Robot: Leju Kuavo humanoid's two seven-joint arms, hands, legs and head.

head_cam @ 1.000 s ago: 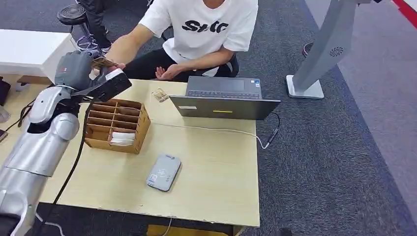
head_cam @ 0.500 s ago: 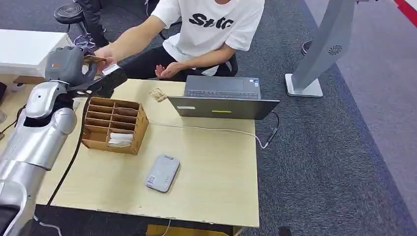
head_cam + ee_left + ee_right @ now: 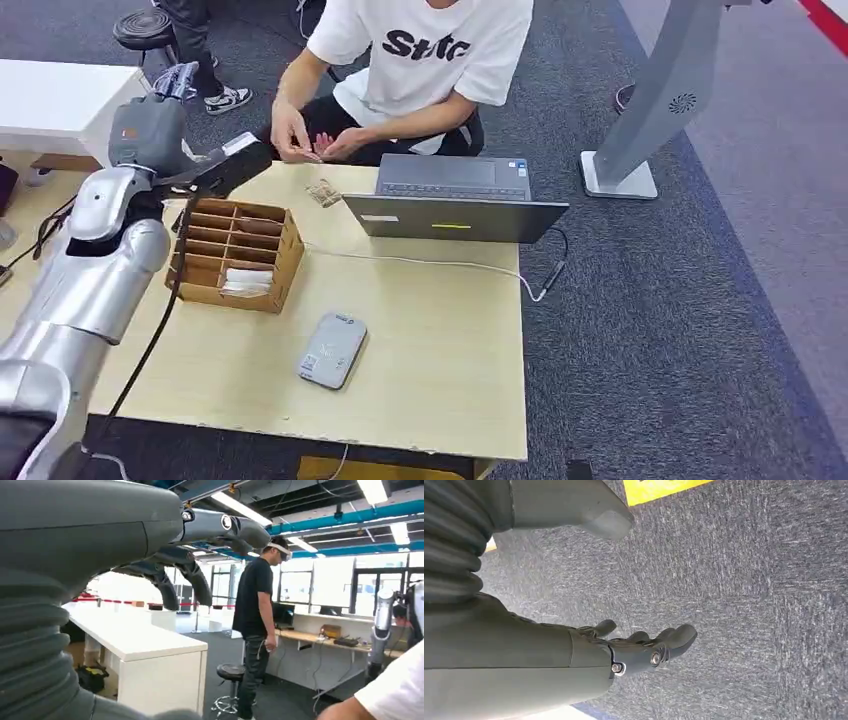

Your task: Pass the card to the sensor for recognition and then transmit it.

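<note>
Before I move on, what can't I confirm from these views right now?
- The card: the head view shows the person's hand curled by the table edge, too small to tell whether the card is in it.
- Left robot hand: seen from behind in the head view; the left wrist view shows its fingers spread with nothing between them.
- Laptop screen: faces away.
- Box contents: too small to identify.

pale wood table (image 3: 440,330), rough grey carpet (image 3: 690,330)

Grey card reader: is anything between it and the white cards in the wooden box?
Nothing visible besides the low wall of the wooden box: bare table lies between the white cards and the grey card reader.
</note>
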